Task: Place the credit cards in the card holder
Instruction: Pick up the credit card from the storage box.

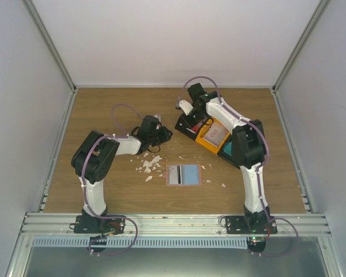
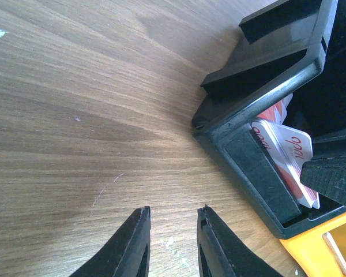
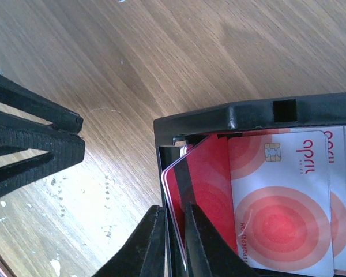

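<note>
The card holder (image 1: 183,174) lies open on the table, pale blue inside, with a striped card on its left half. Red-and-white credit cards (image 3: 277,202) lie in a black bin (image 3: 248,115). My right gripper (image 3: 176,231) is closing on the edge of a red card (image 3: 205,184) with a black stripe, which stands tilted at the bin's left wall. In the top view the right gripper (image 1: 190,121) is over that bin. My left gripper (image 2: 173,216) is open and empty, low over bare wood beside the bin's corner (image 2: 259,173). It also shows in the top view (image 1: 163,134).
An orange bin (image 1: 213,135) with whitish-pink cards sits next to the black bin, and teal cards (image 1: 226,150) lie beyond it under the right arm. White scraps (image 1: 150,164) are scattered left of the holder. The left gripper's fingers (image 3: 34,138) are close to the bin's left.
</note>
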You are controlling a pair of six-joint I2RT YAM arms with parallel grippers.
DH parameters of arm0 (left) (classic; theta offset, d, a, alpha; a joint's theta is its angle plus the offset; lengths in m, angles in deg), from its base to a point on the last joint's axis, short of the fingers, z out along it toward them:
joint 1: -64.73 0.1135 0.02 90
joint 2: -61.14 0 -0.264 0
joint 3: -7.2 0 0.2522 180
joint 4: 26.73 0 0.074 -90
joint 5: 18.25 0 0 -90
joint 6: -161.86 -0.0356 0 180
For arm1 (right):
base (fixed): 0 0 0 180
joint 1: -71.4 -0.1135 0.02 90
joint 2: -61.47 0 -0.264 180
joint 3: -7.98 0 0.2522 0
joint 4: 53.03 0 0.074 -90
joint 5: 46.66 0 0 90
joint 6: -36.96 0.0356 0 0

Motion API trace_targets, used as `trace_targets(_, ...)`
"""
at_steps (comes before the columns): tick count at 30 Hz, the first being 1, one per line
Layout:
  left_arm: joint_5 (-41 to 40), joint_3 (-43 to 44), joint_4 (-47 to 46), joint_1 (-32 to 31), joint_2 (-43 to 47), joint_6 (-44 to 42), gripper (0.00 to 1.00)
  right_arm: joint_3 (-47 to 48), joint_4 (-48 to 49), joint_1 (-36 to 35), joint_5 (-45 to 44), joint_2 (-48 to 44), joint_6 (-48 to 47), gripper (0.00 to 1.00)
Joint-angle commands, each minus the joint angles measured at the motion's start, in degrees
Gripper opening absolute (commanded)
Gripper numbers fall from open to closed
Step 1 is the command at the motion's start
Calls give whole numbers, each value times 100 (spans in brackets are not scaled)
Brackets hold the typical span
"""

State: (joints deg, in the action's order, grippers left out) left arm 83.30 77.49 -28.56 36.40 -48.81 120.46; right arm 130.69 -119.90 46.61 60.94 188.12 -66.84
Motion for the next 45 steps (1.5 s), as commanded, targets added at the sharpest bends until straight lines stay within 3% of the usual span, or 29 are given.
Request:
trace_targets(1, 7, 18, -220, 39, -69, -59, 27, -100, 21, 77, 143, -182, -57, 10)
trace_targets(8, 30, 24, -212, 38, -52, -76, 27, -110, 71, 97, 161, -188, -43, 2)
trace_targets(25, 199, 17, -329, 39, -88, -115, 28, -165, 463, 119, -329, -428, 162, 1)
trace_targets(45, 1406, -46, -1531, 9, -52, -263, 55, -528, 1057, 617, 115, -1128, 765, 1)
